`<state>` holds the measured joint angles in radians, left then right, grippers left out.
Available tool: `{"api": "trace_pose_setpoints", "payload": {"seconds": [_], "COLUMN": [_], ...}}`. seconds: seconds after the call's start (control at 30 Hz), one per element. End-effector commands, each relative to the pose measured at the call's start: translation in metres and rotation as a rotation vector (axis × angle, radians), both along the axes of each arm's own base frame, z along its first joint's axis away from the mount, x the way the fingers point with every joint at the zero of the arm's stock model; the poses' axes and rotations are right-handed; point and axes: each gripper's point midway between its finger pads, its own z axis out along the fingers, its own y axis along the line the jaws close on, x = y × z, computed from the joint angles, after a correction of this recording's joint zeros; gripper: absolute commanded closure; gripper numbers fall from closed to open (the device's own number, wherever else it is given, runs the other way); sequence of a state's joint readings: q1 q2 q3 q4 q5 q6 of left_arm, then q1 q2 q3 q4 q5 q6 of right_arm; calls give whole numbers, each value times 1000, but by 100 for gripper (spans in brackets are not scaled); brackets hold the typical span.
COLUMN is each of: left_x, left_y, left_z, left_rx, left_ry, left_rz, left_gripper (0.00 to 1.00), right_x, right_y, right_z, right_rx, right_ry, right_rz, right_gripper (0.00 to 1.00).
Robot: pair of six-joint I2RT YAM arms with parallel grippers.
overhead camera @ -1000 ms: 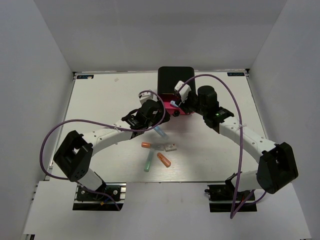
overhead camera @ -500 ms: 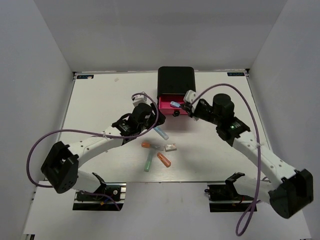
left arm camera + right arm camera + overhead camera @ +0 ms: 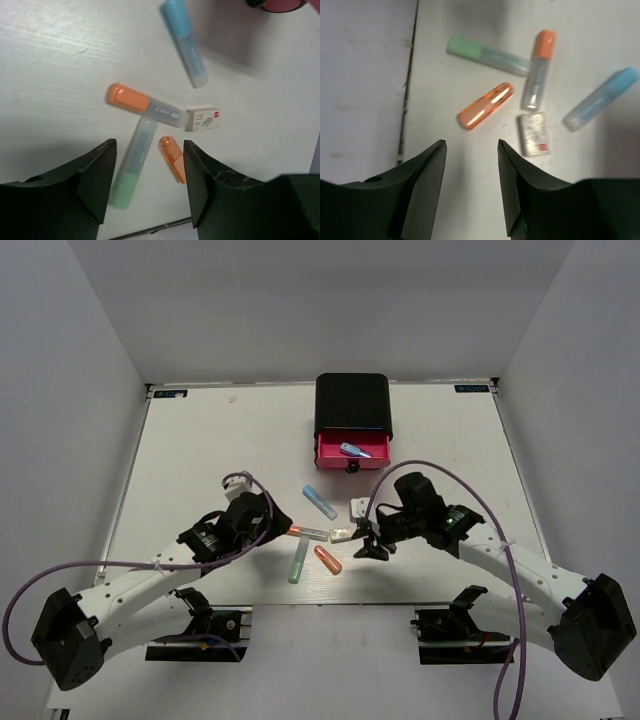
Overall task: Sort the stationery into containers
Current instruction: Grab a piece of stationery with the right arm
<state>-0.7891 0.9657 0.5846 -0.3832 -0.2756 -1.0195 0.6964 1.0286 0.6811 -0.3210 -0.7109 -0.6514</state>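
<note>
Nearby, eraser (image 3: 341, 535) beside right pincer (image 3: 368, 543).

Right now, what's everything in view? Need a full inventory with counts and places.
cabinet: 1, black, far centre of table
drawer: 1 showing, pink with black knob, pulled open at cabinet front
drawer stick: 1, light blue, inside the open drawer
blue stick: 1, light blue, on table before the drawer
orange-capped stick: 1, clear body, next to eraser
orange stick: 1, all orange, near edge of pile
teal stick: 1, teal end, clear end, near edge
eraser: 1, white, mid-pile
table: 1, white
left gripper: open, over pile
right gripper: open, over pile
</note>
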Motion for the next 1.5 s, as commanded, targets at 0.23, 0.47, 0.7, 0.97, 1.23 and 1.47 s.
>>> {"api": "trace_pose_setpoints", "payload": {"seconds": [0.23,0.47,0.7,0.97,1.23,1.47], "left_x": [-27,-31,-34,-39,-40,-36], "left_y": [33,37,44,48,49,38], "left_z": [-6,-9,-8,-5,-9,-11], "left_rx": [-33,-29,-27,-60,-61,-78], "left_ry": [65,86,88,78,77,91], "left_rz": [120,134,161,173,173,151], "left_gripper": [32,31,31,31,31,31], "right_x": [-24,-14,0,6,-3,10], "right_y": [27,46,70,82,76,89], "right_z": [-54,-85,-97,-111,-121,-42], "right_rx": [-127,-216,-241,-289,-335,-157], "right_ry": [177,212,141,86,66,-40], "right_rz": [-76,-195,-287,-342,-340,-298], "right_gripper": [45,39,24,43,73,100]}}
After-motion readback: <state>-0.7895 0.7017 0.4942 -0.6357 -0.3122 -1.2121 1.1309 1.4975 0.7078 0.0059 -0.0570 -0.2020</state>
